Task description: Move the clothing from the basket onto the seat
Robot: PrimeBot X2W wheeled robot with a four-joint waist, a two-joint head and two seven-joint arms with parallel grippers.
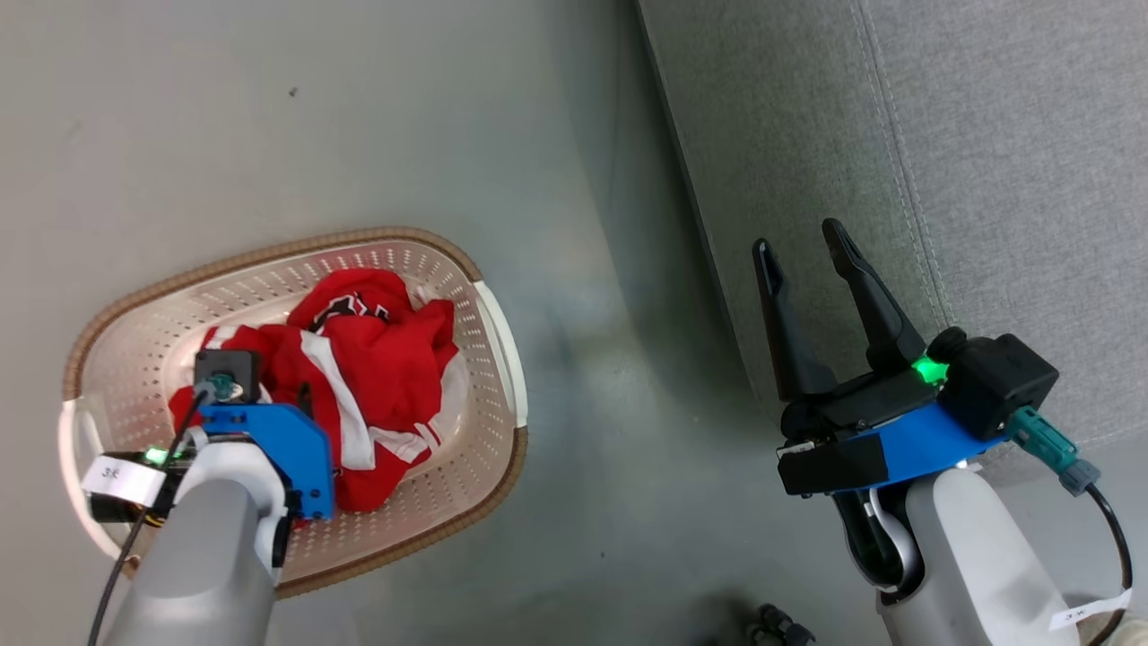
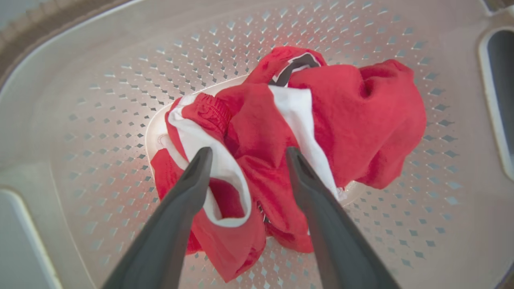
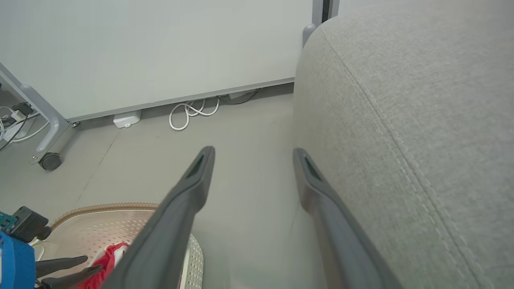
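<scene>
I have the left hand (image 2: 247, 151) down inside the basket (image 1: 269, 256), its two fingers apart and straddling a raised fold of the clothing (image 1: 377, 359). Nothing is clamped yet, and I cannot tell whether the tips already press into the fabric. The clothing lies bunched in the middle of the basket's floor, red with white stripes, and a dark emblem shows on the part farthest from my wrist. The right hand (image 1: 798, 235) is well apart from the basket. It is empty, its fingers are spread, and it hangs against the front edge of the seat (image 1: 987, 135). A strip of bare floor (image 1: 592, 359) lies between the seat and the basket.

My main worry is the grasp. The fold between the fingers looks thin, so if I shut on it as it stands I may pinch only one layer. The cloth could then slip out on the lift, or one garment could rise while the other drags half over the basket's rim. If I push deeper for a fuller bite, the fingertips could jam on the basket's perforated floor. The basket also looks light, so a snagged hem might tip it or pull it along. On the carry away from the basket, a long trailing end could brush the floor or catch the rim before it reaches the seat.
</scene>
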